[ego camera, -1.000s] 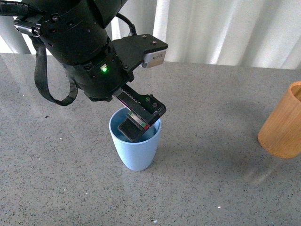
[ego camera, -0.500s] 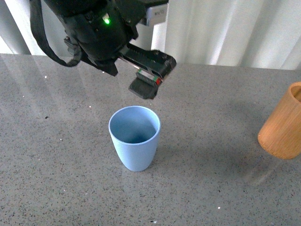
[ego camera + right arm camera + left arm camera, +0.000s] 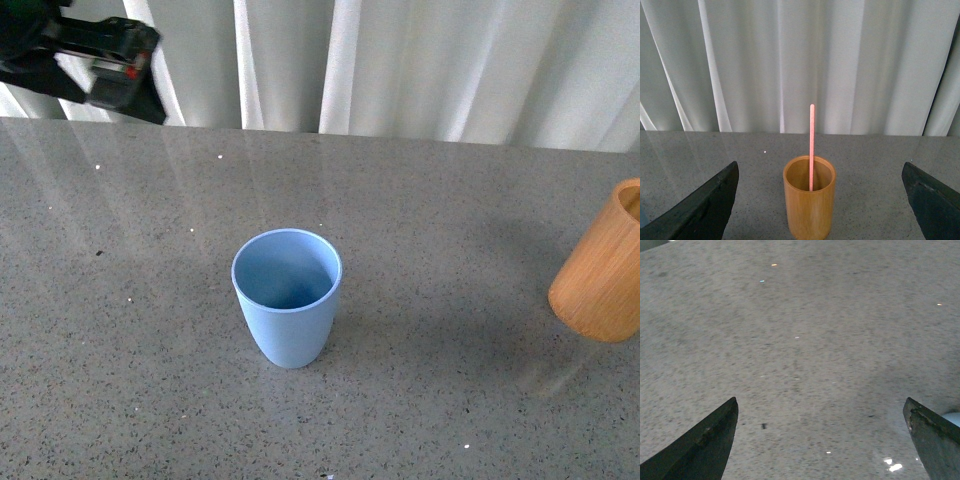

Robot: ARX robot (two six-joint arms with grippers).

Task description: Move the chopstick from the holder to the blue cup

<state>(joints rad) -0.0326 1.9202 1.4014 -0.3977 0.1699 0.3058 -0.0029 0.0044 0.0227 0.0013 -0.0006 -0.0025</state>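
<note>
From the front, the blue cup (image 3: 287, 297) stands upright out in the middle of the counter (image 3: 450, 220), mouth open and nothing inside that I can see. It has bare stone on every side, so a drop from above looks easy. The holder (image 3: 598, 265) sits well apart at the right border, half cut off. The left gripper (image 3: 118, 72) hangs high in the far left corner in front of the curtain (image 3: 400, 60), I'd guess to leave the cup's airspace free.

Through the left wrist camera, its fingers (image 3: 700, 445) are spread wide with only speckled counter between them. A pale sliver of the cup (image 3: 953, 418) peeks in beside one finger.

Through the right wrist camera, the right gripper (image 3: 820, 165) faces the holder squarely, its fingers (image 3: 695, 210) wide apart and empty, framing the holder from a distance. The chopstick (image 3: 812, 145) is in the holder, not yet taken. It stands nearly upright, its pink shaft rising well above the rim, which gives plenty of exposed length to pinch. The approach lane looks open, though the holder's nearness to the counter's edge can't be judged here.
</note>
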